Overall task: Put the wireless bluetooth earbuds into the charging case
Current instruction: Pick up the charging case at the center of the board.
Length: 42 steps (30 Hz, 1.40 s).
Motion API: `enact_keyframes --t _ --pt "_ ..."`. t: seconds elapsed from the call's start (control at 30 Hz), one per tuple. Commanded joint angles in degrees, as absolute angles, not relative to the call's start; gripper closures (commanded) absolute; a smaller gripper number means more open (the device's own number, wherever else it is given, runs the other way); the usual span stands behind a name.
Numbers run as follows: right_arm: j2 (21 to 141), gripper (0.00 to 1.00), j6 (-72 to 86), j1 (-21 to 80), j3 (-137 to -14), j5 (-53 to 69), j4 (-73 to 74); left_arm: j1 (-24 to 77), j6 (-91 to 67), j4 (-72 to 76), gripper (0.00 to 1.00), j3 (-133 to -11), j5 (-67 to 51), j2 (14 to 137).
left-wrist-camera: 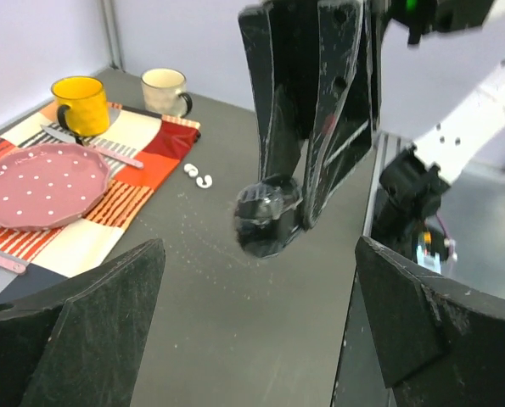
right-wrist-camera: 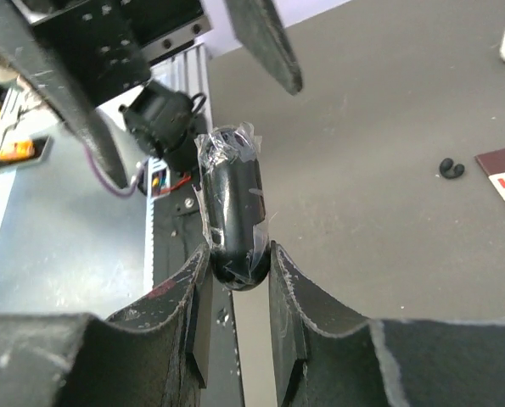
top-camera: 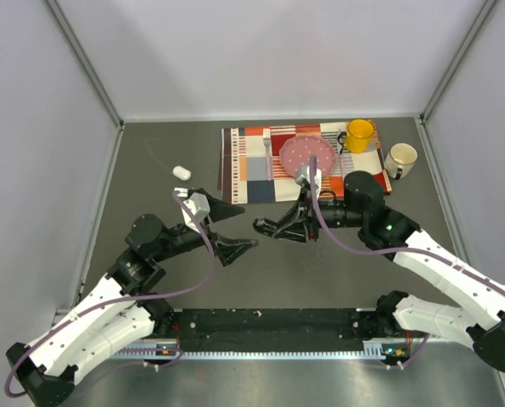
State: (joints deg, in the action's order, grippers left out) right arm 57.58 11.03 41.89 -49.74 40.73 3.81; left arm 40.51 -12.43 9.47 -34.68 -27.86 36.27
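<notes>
My right gripper (right-wrist-camera: 239, 254) is shut on a black oval charging case (right-wrist-camera: 231, 199) wrapped in clear tape and holds it above the table; the case also shows in the left wrist view (left-wrist-camera: 267, 225). My left gripper (left-wrist-camera: 260, 326) is open and empty, facing the case from a short distance; in the top view it (top-camera: 242, 227) is just left of the right gripper (top-camera: 262, 226). Two white earbuds (left-wrist-camera: 199, 175) lie on the table by the placemat's corner. A black earbud (right-wrist-camera: 451, 168) lies on the table near the mat. The earbuds are hidden in the top view.
A patchwork placemat (top-camera: 252, 165) at the back holds a pink dotted plate (top-camera: 307, 153), cutlery and a yellow mug (top-camera: 359, 134). A white mug (top-camera: 400, 158) stands right of it. A white oval pod (top-camera: 182, 172) lies at the back left. Grey walls enclose the table.
</notes>
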Motion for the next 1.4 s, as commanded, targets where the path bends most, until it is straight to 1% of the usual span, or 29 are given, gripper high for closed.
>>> enact_keyframes --t 0.0,0.17,0.27,0.43,0.6,0.67,0.7,0.77,0.8,0.87,1.0,1.13,1.17,1.37 --pt "56.77 1.00 -5.25 41.40 -57.12 50.27 21.50 39.82 -1.94 -2.80 0.01 -39.02 -35.59 37.61" --pt "58.97 1.00 -10.63 41.40 -61.86 53.08 29.61 39.55 -1.05 -1.06 0.01 -39.72 -46.29 41.82" --pt "60.29 1.00 -11.86 41.40 -63.19 53.88 32.07 39.55 -2.02 2.01 0.01 -40.43 -49.29 44.11" --pt "60.91 1.00 -12.48 41.40 -63.54 53.35 33.13 39.64 -5.53 7.19 0.01 -40.87 -52.55 45.70" --pt "61.08 1.00 -12.57 41.40 -63.19 52.38 32.87 39.64 -10.54 12.56 0.01 -39.12 -51.95 45.53" --pt "61.26 1.00 -12.39 41.40 -63.19 51.77 32.61 39.64 -11.86 13.79 0.04 -38.50 -51.59 45.79" --pt "61.26 1.00 -12.13 41.40 -63.19 50.98 32.43 39.64 -12.13 13.80 0.08 -38.32 -50.98 46.05" --pt "61.09 1.00 -10.30 41.40 -62.58 50.01 30.08 39.64 -13.00 14.41 0.12 -37.88 -50.54 46.58" --pt "60.65 1.00 -9.50 41.31 -62.23 48.97 28.84 39.64 -13.44 15.02 0.17 -37.62 -50.10 46.67" --pt "59.77 1.00 -6.70 41.40 -60.39 47.91 25.86 39.73 -15.45 17.30 0.24 -36.22 -49.05 46.67" --pt "56.26 1.00 -1.50 41.40 -55.91 44.92 15.50 39.90 -16.79 21.62 0.27 -34.10 -46.50 45.79" --pt "56.16 1.00 -0.35 41.40 -54.76 45.35 13.97 39.99 -16.70 22.23 0.28 -33.75 -45.53 45.62" --pt "56.42 1.00 -0.35 41.40 -54.84 45.61 13.89 39.99 -16.96 22.76 0.32 -33.31 -45.01 45.53" --pt "57.22 1.00 2.28 41.40 -54.14 47.28 11.61 40.17 -19.42 29.44 0.40 -31.38 -44.12 45.79"
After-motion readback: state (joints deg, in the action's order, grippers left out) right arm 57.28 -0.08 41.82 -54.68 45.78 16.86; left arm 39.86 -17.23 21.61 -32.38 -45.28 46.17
